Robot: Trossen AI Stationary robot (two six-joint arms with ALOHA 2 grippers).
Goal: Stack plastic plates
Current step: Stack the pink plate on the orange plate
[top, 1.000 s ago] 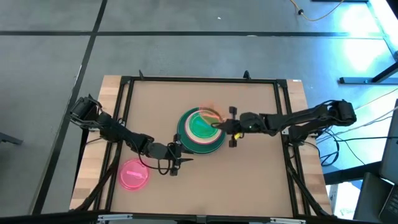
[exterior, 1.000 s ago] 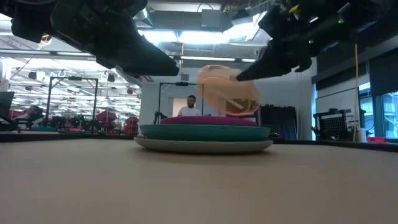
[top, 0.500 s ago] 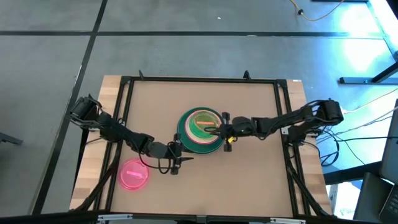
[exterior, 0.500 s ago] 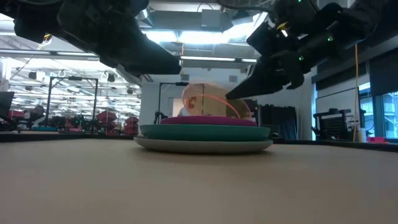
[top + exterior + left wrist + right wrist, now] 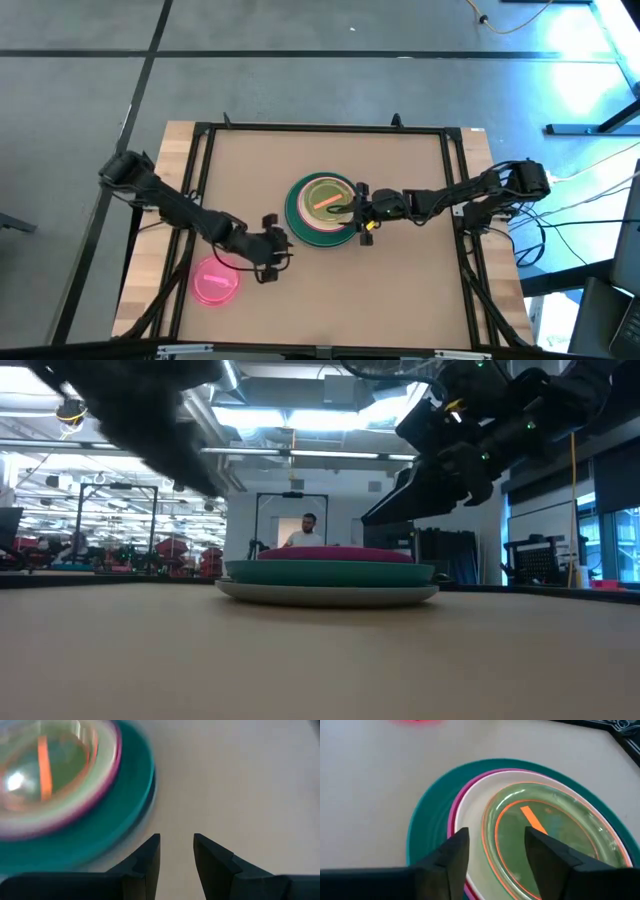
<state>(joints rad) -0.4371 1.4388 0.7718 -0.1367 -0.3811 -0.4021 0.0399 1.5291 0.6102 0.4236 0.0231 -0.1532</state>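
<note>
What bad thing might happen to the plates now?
1. The right gripper hovers open right over the edge of the stack. If it drags sideways as it leaves, it might nudge the orange plate off centre.
2. The pink plate lies alone on the table, beside the left gripper. A flat plate is hard to pinch, so it may slip.

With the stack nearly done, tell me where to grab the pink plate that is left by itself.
Take the pink plate by its rim, on the side toward the left gripper, which hangs just beside it. It lies flat on the table, away from the stack, so only its thin raised edge gives the jaws something to pinch; come in low.
</note>
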